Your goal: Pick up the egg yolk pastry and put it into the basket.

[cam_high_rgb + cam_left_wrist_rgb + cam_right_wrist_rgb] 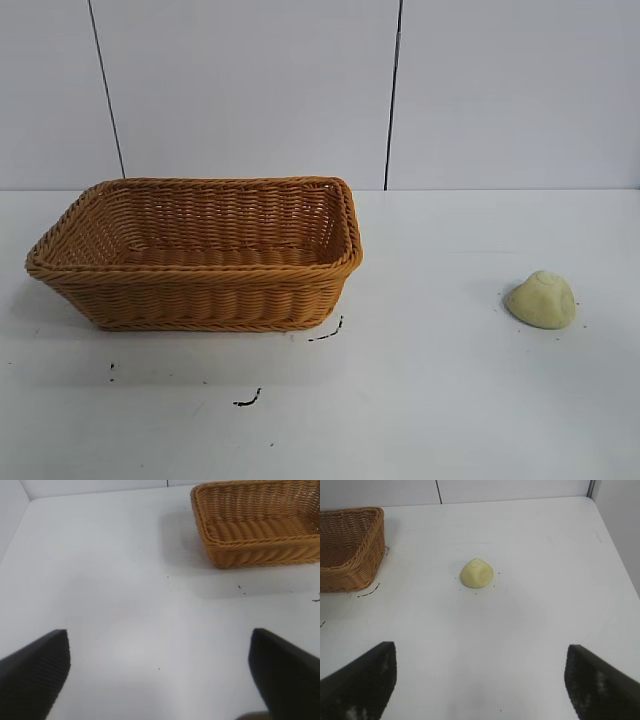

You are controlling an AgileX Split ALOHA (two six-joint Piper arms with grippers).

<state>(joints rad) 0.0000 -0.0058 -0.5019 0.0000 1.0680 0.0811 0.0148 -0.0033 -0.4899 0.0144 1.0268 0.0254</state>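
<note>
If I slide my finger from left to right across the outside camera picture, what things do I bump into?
The basket → small black marks on the table → the egg yolk pastry.

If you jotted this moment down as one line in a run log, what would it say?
stage: not started | egg yolk pastry: on table, right of basket, apart | basket: empty | right end effector: open, short of pastry | left end effector: open, holding nothing

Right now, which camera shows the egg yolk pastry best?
The right wrist view: the egg yolk pastry sits near mid-frame, whole and unobstructed. The exterior view shows it whole too, but off near the right edge. The left wrist view misses it.
</note>
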